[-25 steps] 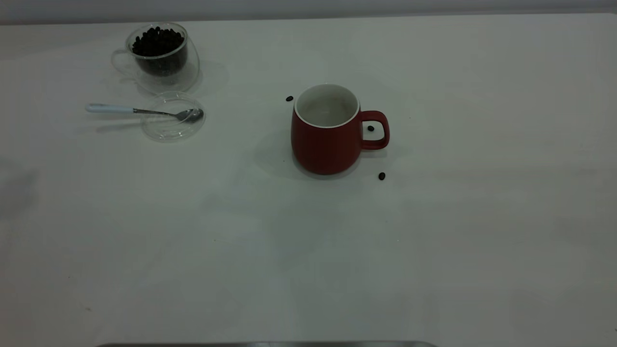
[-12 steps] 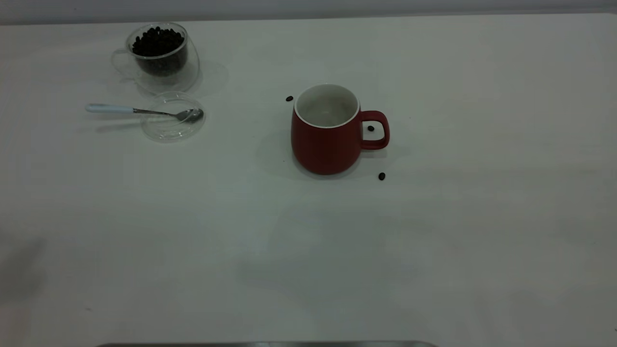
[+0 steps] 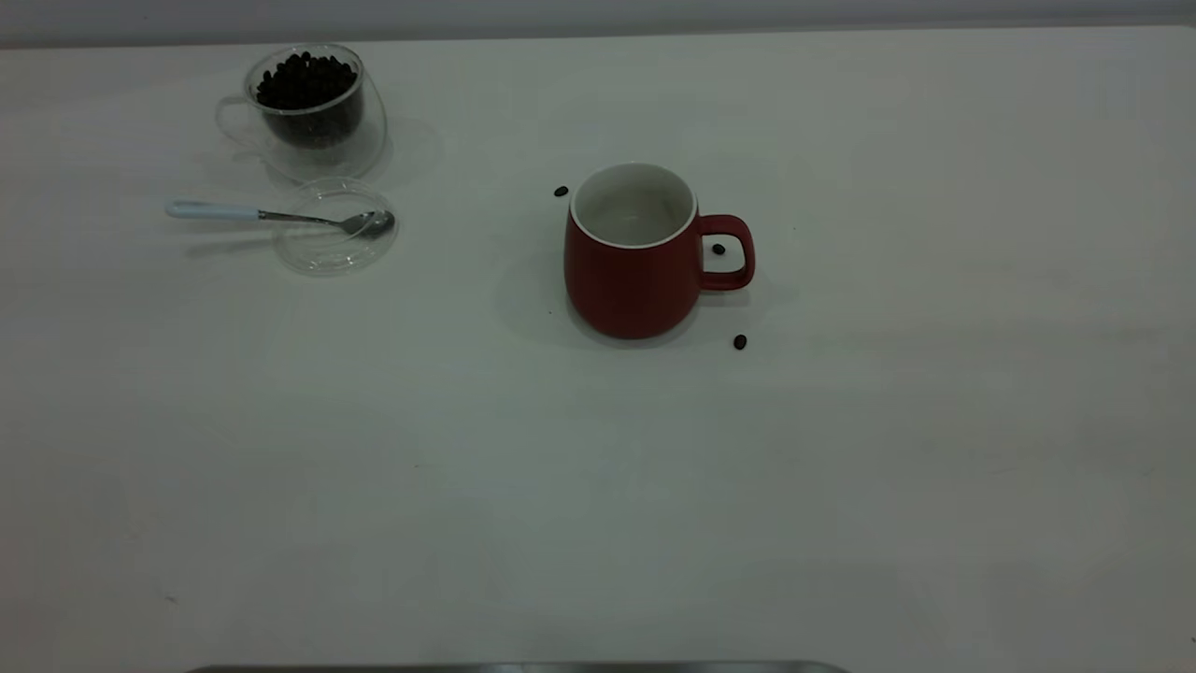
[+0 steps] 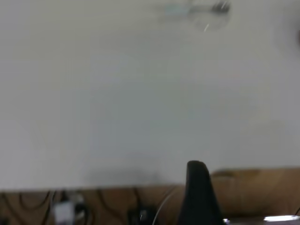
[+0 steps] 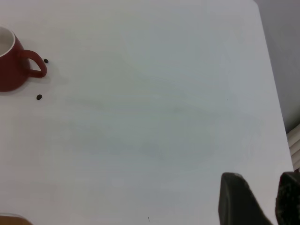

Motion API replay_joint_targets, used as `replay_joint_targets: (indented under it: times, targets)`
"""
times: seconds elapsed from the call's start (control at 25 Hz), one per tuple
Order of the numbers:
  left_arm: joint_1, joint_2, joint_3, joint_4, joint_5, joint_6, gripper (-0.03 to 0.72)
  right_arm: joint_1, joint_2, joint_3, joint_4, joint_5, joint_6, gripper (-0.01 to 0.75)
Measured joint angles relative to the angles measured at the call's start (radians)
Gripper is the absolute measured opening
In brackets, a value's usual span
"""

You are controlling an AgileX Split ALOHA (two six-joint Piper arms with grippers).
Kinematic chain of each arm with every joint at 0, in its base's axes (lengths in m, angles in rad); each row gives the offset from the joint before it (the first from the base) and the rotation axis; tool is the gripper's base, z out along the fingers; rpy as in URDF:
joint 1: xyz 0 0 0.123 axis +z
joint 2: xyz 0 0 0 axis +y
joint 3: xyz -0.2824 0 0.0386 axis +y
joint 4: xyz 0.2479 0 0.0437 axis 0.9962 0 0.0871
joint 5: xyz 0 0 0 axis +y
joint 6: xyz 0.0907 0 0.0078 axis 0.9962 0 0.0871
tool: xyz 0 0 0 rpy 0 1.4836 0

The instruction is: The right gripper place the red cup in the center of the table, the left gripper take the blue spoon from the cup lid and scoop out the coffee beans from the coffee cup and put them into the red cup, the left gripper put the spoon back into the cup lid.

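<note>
The red cup [image 3: 635, 280] stands upright near the middle of the table [image 3: 841, 467], handle to the right; it also shows in the right wrist view [image 5: 9, 70]. The coffee cup [image 3: 318, 145], with a heap of coffee beans [image 3: 306, 82], stands at the far left. In front of it lies the cup lid [image 3: 327, 250] with the blue spoon [image 3: 215, 211], its bowl on the lid and its handle pointing left. No gripper shows in the exterior view. My left gripper [image 4: 199, 187] is back at the table's edge, far from the spoon [image 4: 180, 9]. My right gripper [image 5: 260, 183] is part shut and empty, far to the right of the red cup.
Three loose beans lie round the red cup: one behind it to the left [image 3: 561, 191], one inside the handle loop [image 3: 718, 249], one in front to the right [image 3: 740, 342]. The table's right edge [image 5: 274, 93] shows in the right wrist view.
A faint shadow at the table's left edge has slid toward the front and gone. The cups, lid, spoon and beans have not moved.
</note>
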Motion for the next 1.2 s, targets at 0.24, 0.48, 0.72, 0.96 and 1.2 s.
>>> replay_joint_targets:
  times: [0.24,0.48,0.72,0.96,1.2]
  targets:
    - [-0.181,-0.187,0.196,0.114,-0.001,-0.179,0.595,0.000,0.000,0.000,0.000,0.000,0.000,0.239]
    - [-0.290,-0.407,0.270,0.206,-0.008,-0.299,0.595,0.000,0.000,0.000,0.000,0.000,0.000,0.239]
    - [-0.296,-0.585,0.292,0.264,-0.011,-0.357,0.595,0.000,0.000,0.000,0.000,0.000,0.000,0.239]
    - [-0.298,-0.637,0.324,0.265,-0.015,-0.362,0.595,0.000,0.000,0.000,0.000,0.000,0.000,0.239]
    - [-0.300,-0.638,0.338,0.263,-0.023,-0.363,0.595,0.000,0.000,0.000,0.000,0.000,0.000,0.239]
